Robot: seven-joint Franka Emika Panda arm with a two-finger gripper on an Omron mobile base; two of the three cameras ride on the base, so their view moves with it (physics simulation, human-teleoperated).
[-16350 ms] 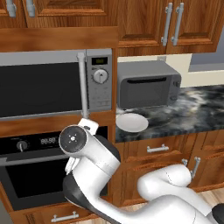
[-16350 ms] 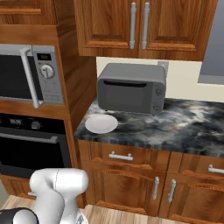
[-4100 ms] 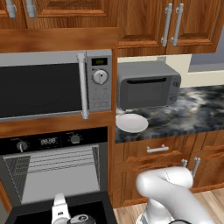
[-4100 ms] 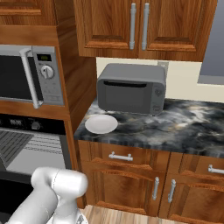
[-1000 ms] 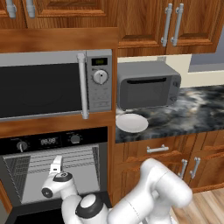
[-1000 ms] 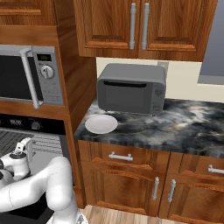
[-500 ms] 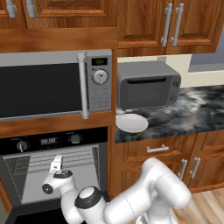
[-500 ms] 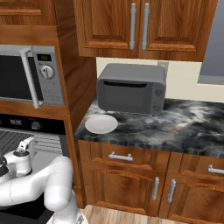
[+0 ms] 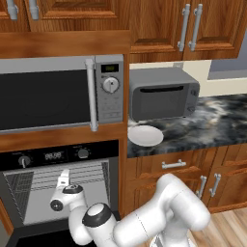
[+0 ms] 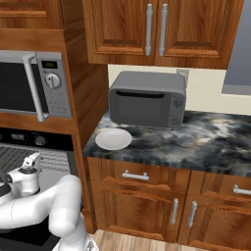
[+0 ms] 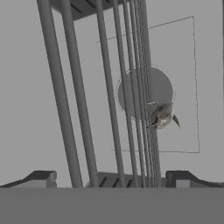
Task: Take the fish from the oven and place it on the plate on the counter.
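Observation:
The oven (image 9: 53,155) stands with its door down and its grey inside and wire racks showing. My gripper (image 9: 63,176) reaches into the cavity, also seen in the right base view (image 10: 32,160). In the hand view the gripper (image 11: 111,178) is open, its fingertips (image 11: 42,176) wide apart with only rack bars ahead of them. The fish (image 11: 162,116), small and silvery grey, lies on the rack further in, right of centre and apart from the fingers. The white plate (image 9: 144,135) sits empty on the marbled counter (image 9: 212,126), at its left end beside the oven column (image 10: 113,139).
A silver-panelled microwave (image 9: 58,96) is built in above the oven. A grey boxy appliance (image 9: 163,93) stands on the counter just behind the plate. Wooden drawers (image 10: 142,179) with silver handles run below the counter, and wall cabinets (image 10: 157,29) hang above.
The hand has edged slightly up and further into the oven cavity. The jaws have stayed open and the fish has not moved.

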